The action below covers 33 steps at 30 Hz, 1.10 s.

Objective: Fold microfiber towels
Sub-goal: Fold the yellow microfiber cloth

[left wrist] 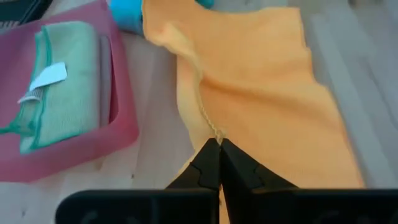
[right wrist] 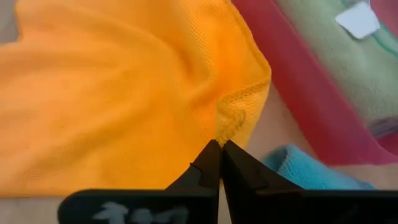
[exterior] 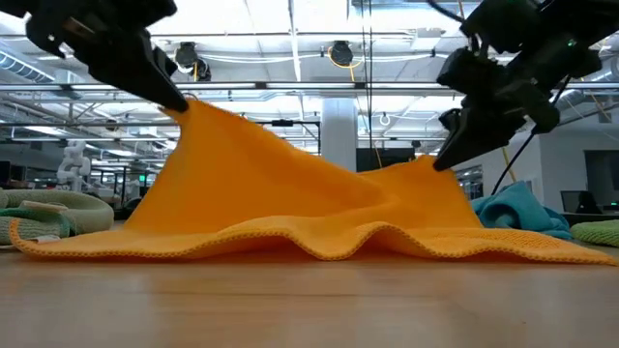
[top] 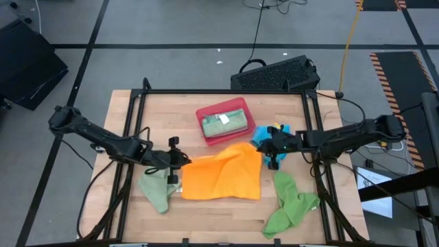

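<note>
A: Holding item one: orange towel (top: 223,173), centre of the table (top: 288,116), front edge flat on the wood, two back corners raised into peaks in the low view.

B: Grips?

A: Left gripper (top: 175,159) closed on the orange towel's left back corner; right gripper (top: 272,147) closed on its right back corner by the red tray (top: 206,130). Both wrist views show the fingers pinched together with a nip of orange hem between the tips.

B: Step in hand?

A: By my reading, the first fold of this cloth: both far corners are taken and lifted, and nothing is laid over yet.

B: Remaining stock?

A: Sage green towel (top: 156,189), crumpled, just beside the orange one at the front left. Bright green towel (top: 291,203), crumpled, front right. Bright blue towel (top: 264,133), bunched, between the tray and the right gripper. One folded sage green towel (top: 223,122) already lies in the tray, tag up.

B: Next move needs?

A: Likely both arms carrying the corners together toward the near edge, level and at an even pace, so the back hem lands on the front hem. The right peak sits lower than the left; unevenness could skew the fold. The blue bundle lies close to the right gripper and could snag.
</note>
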{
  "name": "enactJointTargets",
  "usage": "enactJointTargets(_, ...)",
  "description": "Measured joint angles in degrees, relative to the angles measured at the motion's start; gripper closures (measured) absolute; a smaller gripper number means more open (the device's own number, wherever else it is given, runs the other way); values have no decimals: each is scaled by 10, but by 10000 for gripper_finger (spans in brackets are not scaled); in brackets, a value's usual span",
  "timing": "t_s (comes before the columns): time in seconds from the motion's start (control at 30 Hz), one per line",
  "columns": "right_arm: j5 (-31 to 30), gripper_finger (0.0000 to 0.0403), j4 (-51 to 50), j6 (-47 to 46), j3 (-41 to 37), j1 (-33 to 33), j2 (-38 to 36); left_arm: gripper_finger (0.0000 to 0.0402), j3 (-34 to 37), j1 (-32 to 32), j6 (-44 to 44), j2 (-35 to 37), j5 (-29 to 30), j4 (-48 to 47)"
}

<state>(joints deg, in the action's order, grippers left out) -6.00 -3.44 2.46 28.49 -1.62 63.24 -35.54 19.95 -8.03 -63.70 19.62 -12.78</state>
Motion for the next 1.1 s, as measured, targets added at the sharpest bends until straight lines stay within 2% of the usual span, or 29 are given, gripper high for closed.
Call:
enactJointTargets(0.13, -3, 402, 1, 0, 0, -37, 4, 397, 0, 9, -41, -1, 23, -64)
enactJointTargets(0.3, -60, 402, -3, -16, 0, -88, 4, 395, 1, 22, -157, -25, 61, -158)
enactJointTargets(0.43, -58, 402, 10, -21, 0, -125, 3, 396, 1, 53, -181, -38, 43, -153)
enactJointTargets(0.73, -58, 403, 21, -58, 0, -178, 4, 397, 0, 118, -181, -42, 29, -61)
enactJointTargets(0.93, -56, 403, 48, -75, 0, -192, 17, 395, 0, 133, -220, -51, 33, -65)
enactJointTargets(1.1, 24, 403, 92, -72, 0, -192, 48, 395, 3, 144, -243, -82, 33, -62)
